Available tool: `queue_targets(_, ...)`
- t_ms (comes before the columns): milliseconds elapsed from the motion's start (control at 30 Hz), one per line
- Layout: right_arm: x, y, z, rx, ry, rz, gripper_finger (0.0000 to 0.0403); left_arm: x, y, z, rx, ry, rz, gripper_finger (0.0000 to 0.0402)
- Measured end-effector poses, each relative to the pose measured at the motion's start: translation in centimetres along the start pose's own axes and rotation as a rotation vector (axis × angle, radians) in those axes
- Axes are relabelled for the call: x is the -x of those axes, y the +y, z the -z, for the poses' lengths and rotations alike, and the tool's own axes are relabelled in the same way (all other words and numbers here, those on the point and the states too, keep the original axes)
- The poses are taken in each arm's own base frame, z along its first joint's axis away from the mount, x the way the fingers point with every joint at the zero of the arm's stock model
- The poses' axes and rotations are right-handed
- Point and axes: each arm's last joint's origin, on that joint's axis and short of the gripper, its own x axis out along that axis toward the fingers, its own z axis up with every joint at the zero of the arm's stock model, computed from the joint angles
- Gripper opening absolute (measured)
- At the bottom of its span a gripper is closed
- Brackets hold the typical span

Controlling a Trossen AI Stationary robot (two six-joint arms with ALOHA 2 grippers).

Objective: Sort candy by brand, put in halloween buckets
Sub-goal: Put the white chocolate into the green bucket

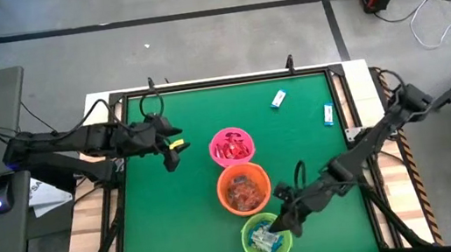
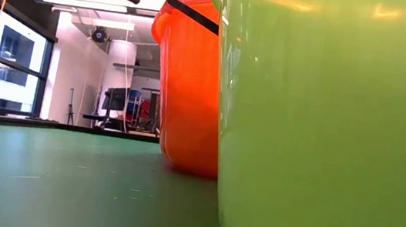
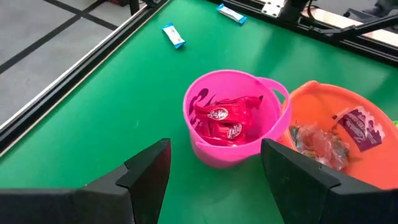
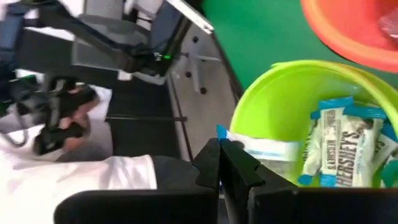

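High view first: three buckets stand in a row down the middle of the green table (image 1: 150, 216), pink bucket (image 1: 232, 146) farthest, orange bucket (image 1: 243, 189) in the middle, green bucket (image 1: 266, 237) nearest. Right gripper (image 1: 283, 224) hovers at the green bucket's right rim. Its wrist view shows the fingers (image 4: 219, 163) pressed together on a blue-and-white packet (image 4: 258, 148) held over the bucket's mouth, with like Hershey's packets (image 4: 342, 146) already lying inside.

We judge the step in hand to be the drop into the green bucket. To do it well, we would keep the packet over the bucket's mouth when letting go, since it now sits there and would drop inside. Release low, lift straight up, avoid nudging the wall.

Left gripper (image 1: 173, 148) waits left of the pink bucket, jaws spread wide, nothing between them. Red packets (image 3: 225, 121) fill the pink bucket. Two loose blue packets lie at far right of the table, one (image 1: 278, 98) well beyond the pink bucket, the other (image 1: 328, 113) nearer the right edge.

Hard to make out: the orange bucket's contents read only as crinkled wrappers (image 3: 323, 142), brand unclear. Low view is blocked by the green and orange walls; the pink bucket and loose candy are hidden there. How firm the grip on the packet is, we cannot tell.
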Motion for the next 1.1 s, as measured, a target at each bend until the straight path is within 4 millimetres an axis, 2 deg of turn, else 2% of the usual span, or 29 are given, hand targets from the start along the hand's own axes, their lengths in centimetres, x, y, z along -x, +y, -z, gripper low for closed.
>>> queue_targets(200, -1.7, 0.7, 0.2, 0.040, 0.044, 0.067, 0.0000, 0.1, -0.1, 0.2, -0.010, 0.014, -0.003, 0.0239)
queue_targets(433, -1.7, 1.5, 0.0, 0.126, 0.142, 0.346, 0.0000, 0.0, 0.0, 0.2, -0.015, 0.004, -0.028, 0.0239)
queue_targets(667, -2.0, 2.2, -0.4, 0.169, 0.157, 0.360, 0.0007, 0.0, 0.0, 0.2, -0.020, 0.004, -0.029, 0.0239)
queue_targets(767, -2.3, 2.1, -0.6, 0.138, 0.154, 0.367, 0.0037, 0.0, 0.0, 0.2, -0.020, 0.005, -0.030, 0.0239)
queue_targets(967, -2.3, 2.4, -1.0, 0.143, 0.194, 0.329, 0.0158, 0.0, 0.0, 0.2, -0.020, 0.005, -0.030, 0.0239)
queue_targets(1100, -1.0, 4.2, -3.1, 0.201, 0.206, 0.361, 0.0205, 0.0, 0.0, 0.2, -0.020, 0.005, -0.029, 0.0239)
